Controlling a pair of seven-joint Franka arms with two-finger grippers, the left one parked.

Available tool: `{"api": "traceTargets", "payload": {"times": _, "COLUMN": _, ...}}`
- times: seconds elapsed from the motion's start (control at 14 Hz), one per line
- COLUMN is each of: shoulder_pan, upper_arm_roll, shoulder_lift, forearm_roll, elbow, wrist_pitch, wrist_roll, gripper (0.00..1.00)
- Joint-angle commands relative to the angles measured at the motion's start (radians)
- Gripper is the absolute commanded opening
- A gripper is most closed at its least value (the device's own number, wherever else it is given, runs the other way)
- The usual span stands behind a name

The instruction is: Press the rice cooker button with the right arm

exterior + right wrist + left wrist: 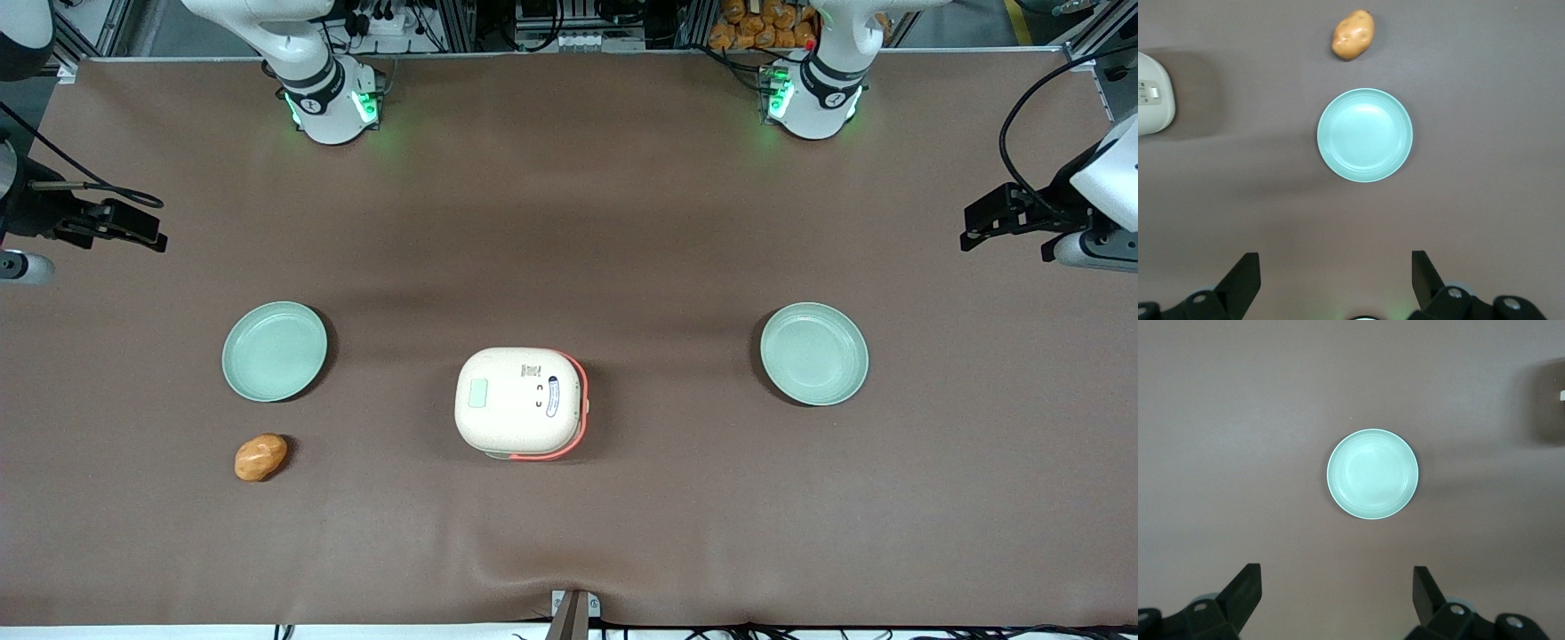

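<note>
The rice cooker stands shut in the middle of the brown table, with a cream lid and an orange-red rim. The button is a pale mint-green rectangle on the lid, on the side toward the working arm. My right gripper hangs open and empty at the working arm's end of the table, well apart from the cooker and farther from the front camera than it. In the right wrist view the gripper has its black fingers wide apart above bare table, and only an edge of the cooker shows.
A green plate lies between the gripper and the cooker. A brown potato lies nearer to the front camera than that plate. A second green plate lies toward the parked arm's end.
</note>
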Motion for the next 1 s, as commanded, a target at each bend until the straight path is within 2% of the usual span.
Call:
{"api": "traceTargets", "payload": {"times": 0.0, "shoulder_pan": 0.005, "upper_arm_roll": 0.000, "shoulder_lift": -0.019, "forearm_roll": 0.061, "elbow": -0.022, "wrist_pitch": 0.007, "wrist_roll": -0.011, "gripper": 1.00}}
{"api": "traceTargets", "payload": {"times": 0.29, "shoulder_pan": 0.060, "upper_arm_roll": 0.005, "shoulder_lift": -0.005, "forearm_roll": 0.066, "elbow": -0.013, "wrist_pitch": 0.016, "wrist_roll": -0.006, "gripper": 1.00}}
{"api": "traceTargets", "payload": {"times": 0.64, "shoulder_pan": 0.200, "upper_arm_roll": 0.006, "shoulder_lift": 0.032, "forearm_roll": 0.067, "elbow": -0.009, "wrist_pitch": 0.036, "wrist_roll": 0.001, "gripper": 1.00}}
{"api": "traceTargets", "payload": {"times": 0.86, "shoulder_pan": 0.277, "upper_arm_roll": 0.011, "shoulder_lift": 0.059, "forearm_roll": 0.082, "elbow": -0.009, "wrist_pitch": 0.172, "wrist_roll": 0.009, "gripper": 1.00}}
{"api": "traceTargets", "payload": {"times": 0.93, "shoulder_pan": 0.301, "upper_arm_roll": 0.009, "shoulder_lift": 0.073, "forearm_roll": 0.127, "elbow": -0.009, "wrist_pitch": 0.212, "wrist_roll": 0.012, "gripper": 1.00}}
